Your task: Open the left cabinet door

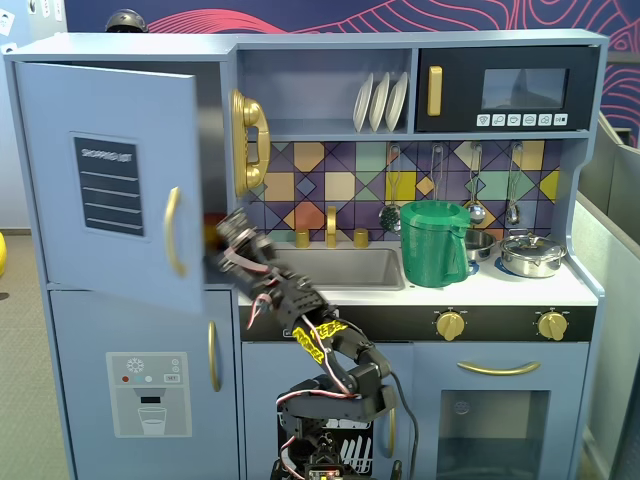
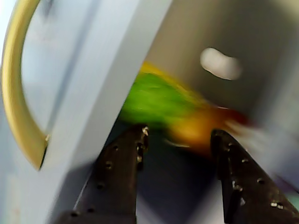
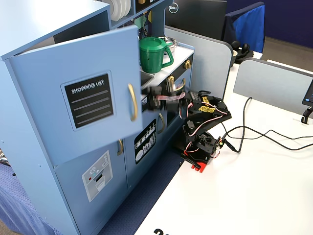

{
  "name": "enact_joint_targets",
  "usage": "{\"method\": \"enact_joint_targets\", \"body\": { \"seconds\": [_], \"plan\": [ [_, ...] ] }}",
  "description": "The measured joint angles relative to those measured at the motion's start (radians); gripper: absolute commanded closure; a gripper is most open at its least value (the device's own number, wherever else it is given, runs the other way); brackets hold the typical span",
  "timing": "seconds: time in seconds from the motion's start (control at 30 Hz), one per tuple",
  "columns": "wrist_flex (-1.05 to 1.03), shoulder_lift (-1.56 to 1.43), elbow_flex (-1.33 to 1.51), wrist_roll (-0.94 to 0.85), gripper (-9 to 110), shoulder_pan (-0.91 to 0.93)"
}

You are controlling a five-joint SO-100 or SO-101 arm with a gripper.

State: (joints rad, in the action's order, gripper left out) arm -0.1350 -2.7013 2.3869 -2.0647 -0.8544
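You have the left cabinet door point(image 1: 110, 180) standing partly open at the upper left of the toy kitchen point(image 1: 420, 300) in a fixed view, hinged along its left edge, its free right edge swung out toward the camera. Its long axis runs vertically, and so does its gold bar handle point(image 1: 173, 232), which sits near the free edge. The black "SHOPPING LIST" panel point(image 1: 106, 186) faces forward and slightly leftward. In the other fixed view the same door point(image 3: 73, 98) juts out from the cabinet front, its handle point(image 3: 132, 102) on the side nearest the arm.

Your gripper point(image 1: 228, 240) sits just right of the door's free edge, blurred in both fixed views. From the wrist view, the gripper point(image 2: 180, 135) has its two dark jaws spread apart with nothing between them; they point into the cabinet past the door's edge point(image 2: 112, 84). Blurred green and orange shapes point(image 2: 159, 102) lie inside, too smeared to name. The handle point(image 2: 16, 93) curves along the left of that view, clear of the jaws.
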Motion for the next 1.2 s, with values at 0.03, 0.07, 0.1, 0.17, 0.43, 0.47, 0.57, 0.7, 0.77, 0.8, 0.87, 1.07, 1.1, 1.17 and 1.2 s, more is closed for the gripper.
{"method": "enact_joint_targets", "body": {
  "seconds": [0.03,0.07,0.1,0.17,0.43,0.47,0.57,0.7,0.77,0.8,0.87,1.07,1.1,1.17,1.2],
  "plan": [
    [0.021,-0.005,0.02,-0.009,93,-0.041],
    [0.043,-0.005,0.038,-0.026,93,-0.069],
    [0.067,-0.006,0.052,-0.035,93,-0.1],
    [0.117,-0.006,0.064,-0.055,93,-0.15],
    [0.296,0.097,0.078,-0.147,94,-0.347],
    [0.31,0.11,0.078,-0.155,94,-0.367],
    [0.337,0.135,0.08,-0.17,94,-0.403],
    [0.339,0.124,0.097,-0.161,94,-0.373],
    [0.281,0.089,0.103,-0.121,95,-0.272],
    [0.23,0.063,0.107,-0.094,96,-0.199],
    [0.098,0.006,0.109,-0.012,96,-0.031],
    [-0.514,-0.123,0.109,0.245,95,0.522],
    [-0.623,-0.129,0.109,0.272,95,0.597],
    [-0.83,-0.138,0.109,0.339,94,0.713],
    [-0.925,-0.14,0.109,0.367,95,0.758]
  ]
}}
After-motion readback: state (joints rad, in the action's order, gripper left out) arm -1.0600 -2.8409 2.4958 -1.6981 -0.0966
